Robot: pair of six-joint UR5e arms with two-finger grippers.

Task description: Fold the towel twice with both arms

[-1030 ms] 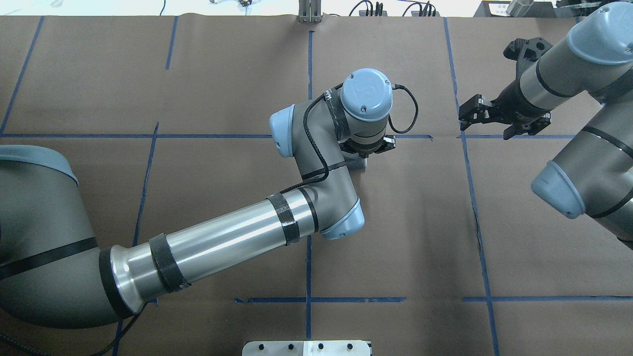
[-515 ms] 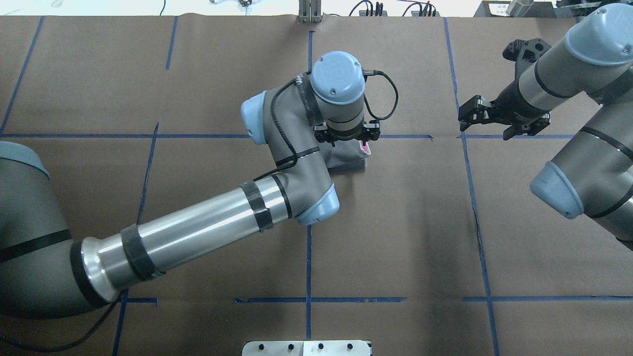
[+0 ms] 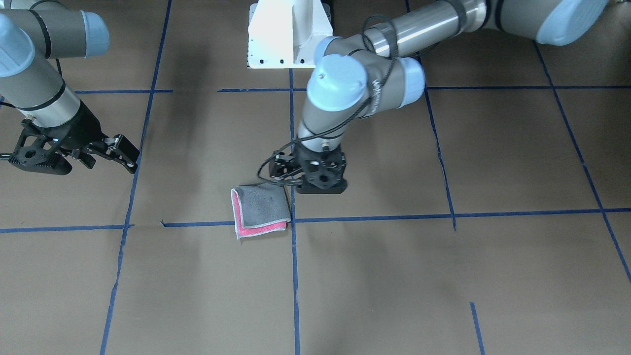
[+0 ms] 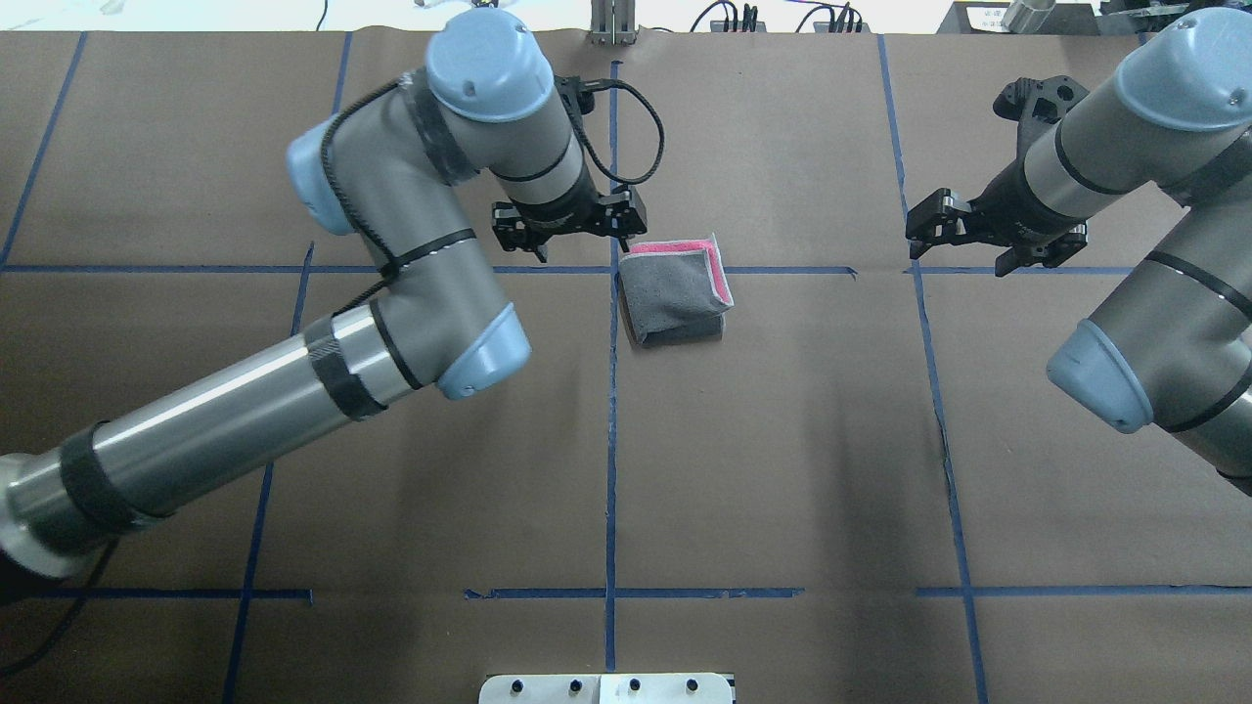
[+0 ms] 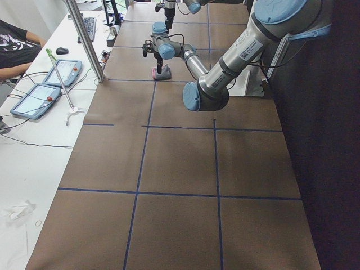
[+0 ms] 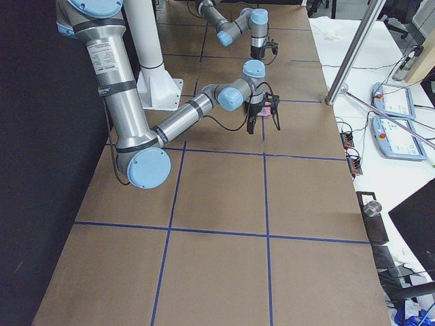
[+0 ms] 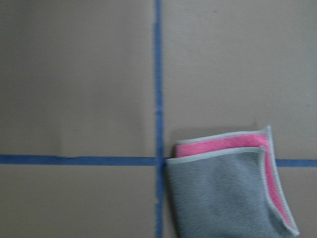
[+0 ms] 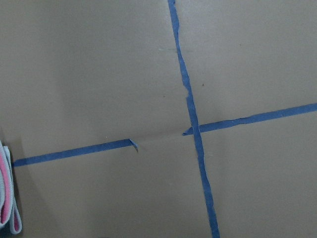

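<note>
The towel lies folded into a small square on the brown table, grey face up, with pink-red layers showing along its far and right edges. It also shows in the front-facing view and in the left wrist view. A sliver of it shows in the right wrist view. My left gripper is open and empty, just left of the towel's far left corner and apart from it. It shows in the front-facing view too. My right gripper is open and empty, well to the right of the towel.
Blue tape lines cross the brown paper table. The white pedestal base stands at the robot's edge. A metal post and tablets stand on the white bench past the table's far edge.
My left arm has swung left and away from above the towel, uncovering the folded square. The towel lies still. My right arm has not moved.
</note>
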